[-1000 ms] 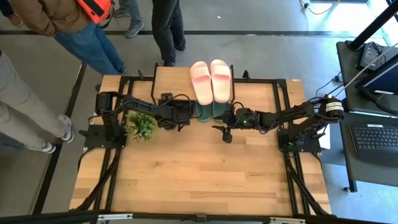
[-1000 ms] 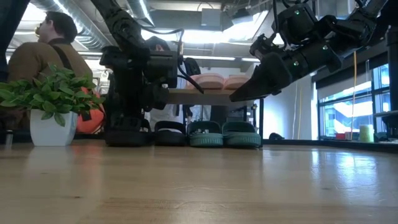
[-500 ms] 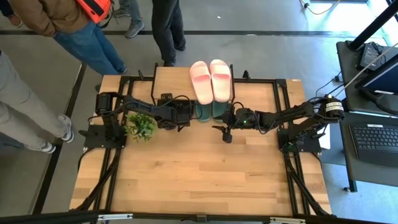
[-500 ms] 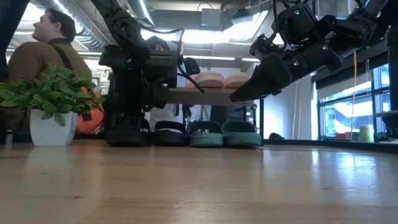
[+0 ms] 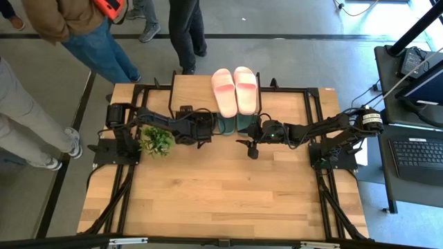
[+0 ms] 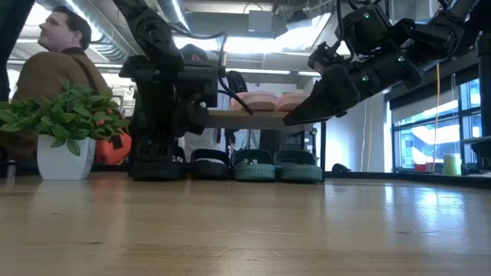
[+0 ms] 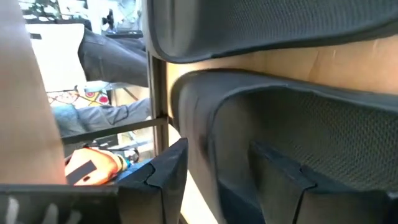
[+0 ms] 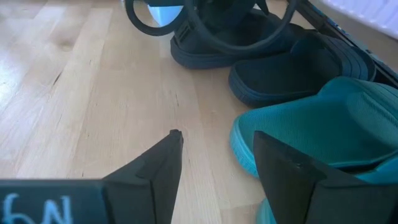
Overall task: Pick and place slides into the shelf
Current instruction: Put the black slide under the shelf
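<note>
A pale pink pair of slides (image 5: 235, 90) lies on the top board of the shelf (image 5: 190, 90) at the table's far edge. Under the board, a black pair (image 6: 209, 163) and a green pair (image 6: 276, 165) stand on the table in a row. My left gripper (image 7: 217, 162) is low at the shelf's left part, open, its fingers either side of one black slide (image 7: 292, 130). My right gripper (image 8: 217, 155) hangs open and empty above the table, just in front of a green slide (image 8: 323, 130). My left gripper has its fingers on either side of the black slide's side rim (image 7: 211, 143), coming in slanting downward from the table's left. A gap shows beside one finger (image 7: 168, 180). I cannot tell whether the other touches. The slide rests on the table under the shelf.
A potted plant in a white pot (image 5: 156, 140) stands just left of my left arm. People stand beyond the table's far and left edges. A desk with a keyboard (image 5: 415, 155) is off to the right. The table's near half (image 5: 221, 200) is bare wood.
</note>
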Robot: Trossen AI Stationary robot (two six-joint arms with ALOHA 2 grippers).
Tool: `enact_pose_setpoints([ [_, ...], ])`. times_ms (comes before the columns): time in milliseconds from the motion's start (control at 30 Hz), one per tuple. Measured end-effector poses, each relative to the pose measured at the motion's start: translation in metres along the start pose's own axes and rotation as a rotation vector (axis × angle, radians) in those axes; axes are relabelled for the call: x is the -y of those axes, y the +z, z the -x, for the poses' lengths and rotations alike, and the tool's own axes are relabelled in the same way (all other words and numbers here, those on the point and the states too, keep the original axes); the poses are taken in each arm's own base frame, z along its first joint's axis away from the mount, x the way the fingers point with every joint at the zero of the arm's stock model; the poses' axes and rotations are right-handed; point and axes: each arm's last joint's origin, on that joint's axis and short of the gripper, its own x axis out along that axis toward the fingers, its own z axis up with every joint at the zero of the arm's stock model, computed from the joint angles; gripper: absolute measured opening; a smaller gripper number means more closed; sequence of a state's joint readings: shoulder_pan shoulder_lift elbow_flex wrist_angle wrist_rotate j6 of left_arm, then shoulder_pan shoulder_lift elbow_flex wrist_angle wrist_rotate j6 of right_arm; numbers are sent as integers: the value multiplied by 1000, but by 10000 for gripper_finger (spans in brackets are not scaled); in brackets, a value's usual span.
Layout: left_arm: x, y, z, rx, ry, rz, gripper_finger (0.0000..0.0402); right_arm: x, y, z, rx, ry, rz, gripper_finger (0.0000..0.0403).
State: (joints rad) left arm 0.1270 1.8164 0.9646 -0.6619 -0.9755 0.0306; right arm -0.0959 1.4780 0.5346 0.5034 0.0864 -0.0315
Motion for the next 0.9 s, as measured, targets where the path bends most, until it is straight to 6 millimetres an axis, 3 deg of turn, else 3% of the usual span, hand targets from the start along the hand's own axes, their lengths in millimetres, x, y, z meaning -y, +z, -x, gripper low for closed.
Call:
enact_pose_setpoints([
  [200,3,1,8,27,76,-13,160,0,0,0,0,0,0,197],
  [900,15,0,27,78,84,-46,160,0,0,0,0,0,0,197],
])
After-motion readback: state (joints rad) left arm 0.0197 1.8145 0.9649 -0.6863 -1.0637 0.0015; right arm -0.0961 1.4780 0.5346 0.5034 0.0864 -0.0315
